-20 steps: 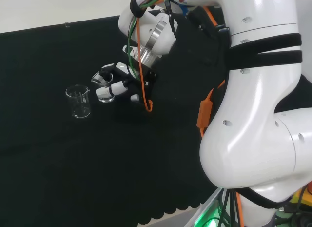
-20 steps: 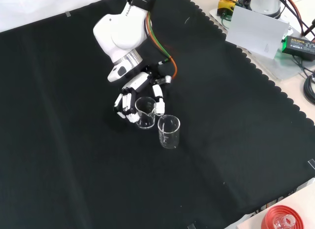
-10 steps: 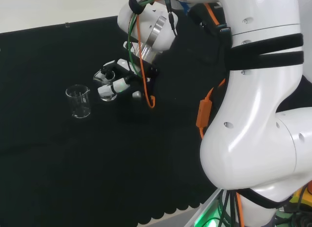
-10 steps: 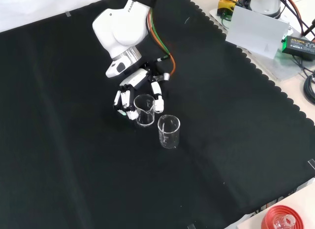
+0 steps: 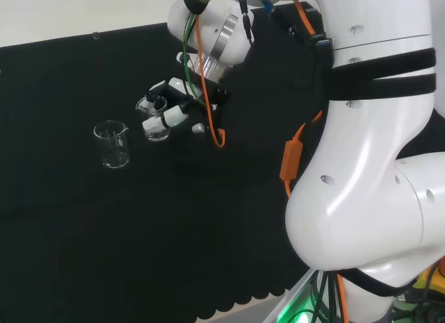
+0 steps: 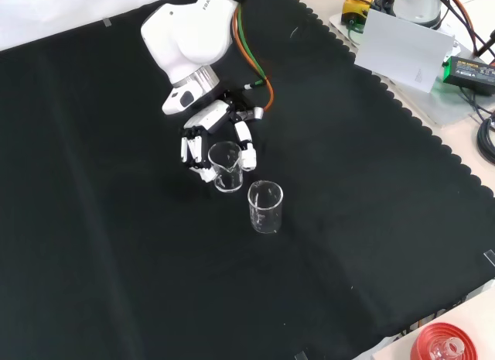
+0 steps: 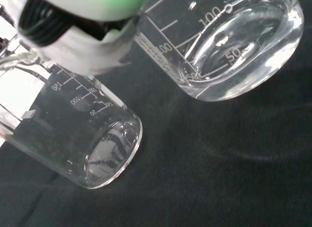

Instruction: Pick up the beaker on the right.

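The robot hand [image 6: 213, 140] has its fingers and thumb curled round a clear beaker [image 6: 225, 166], grasping it near the middle of the black-clothed counter [image 6: 371, 221]. In the front view the fingers wrap the beaker's left side and the thumb its right, and the glass looks raised off the cloth, though its base is hard to make out against the black. In the head view the held beaker [image 5: 157, 128] is half hidden behind the white fingertips [image 5: 171, 117], and only its rim and lower wall show. A second beaker [image 6: 265, 207] stands upright on the cloth, just nearer and to the right of the held one in the front view, apart from it. In the wrist view the held beaker [image 7: 83, 139] is cut off at the top of the picture, and the second beaker [image 7: 234, 46] is cut off by the frame edge.
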